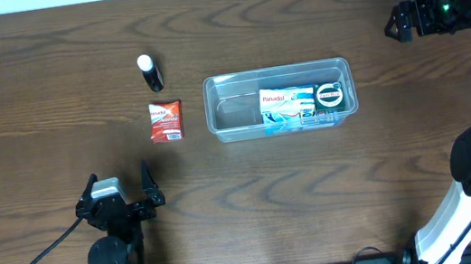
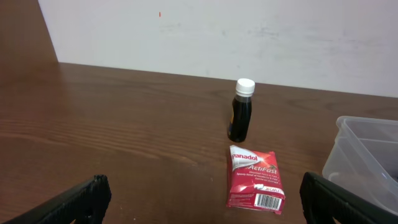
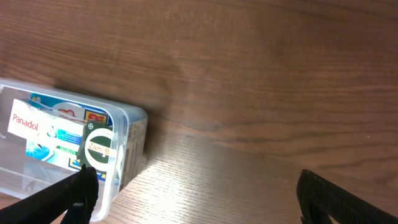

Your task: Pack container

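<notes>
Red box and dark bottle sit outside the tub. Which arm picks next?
Probably left: left claw, open, faces the red Panadol box and white-capped dark bottle close by. The right claw sits past the clear plastic tub's far end.

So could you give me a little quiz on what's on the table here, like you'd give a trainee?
1. True or false: the red Panadol ActiFast packet lies on the table, outside the clear container.
2. What stands upright near that packet?
A) a dark bottle with a white cap
B) a mug
C) a spoon
3. Fill the gap: the left gripper and the right gripper are both ____, holding nothing.

Key: 1 true; 2 A; 3 open.
</notes>
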You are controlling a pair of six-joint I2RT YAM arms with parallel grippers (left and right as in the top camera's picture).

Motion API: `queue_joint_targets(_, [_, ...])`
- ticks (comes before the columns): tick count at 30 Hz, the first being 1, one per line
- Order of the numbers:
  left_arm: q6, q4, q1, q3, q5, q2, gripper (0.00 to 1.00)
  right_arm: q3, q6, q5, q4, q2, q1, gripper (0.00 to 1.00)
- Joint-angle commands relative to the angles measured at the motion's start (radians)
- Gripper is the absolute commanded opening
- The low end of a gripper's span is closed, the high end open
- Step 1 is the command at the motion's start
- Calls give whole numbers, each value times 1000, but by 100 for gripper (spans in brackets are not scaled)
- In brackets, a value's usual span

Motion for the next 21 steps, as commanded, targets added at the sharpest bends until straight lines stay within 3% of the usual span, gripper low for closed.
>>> queue_joint_targets(1, [10,-30,5,-24,-8,0,98,18,14,-3,-2,0,-7,99])
queue_joint_targets(21, [-13,43,5,-24,-3,0,98,18,14,-3,-2,0,-7,99])
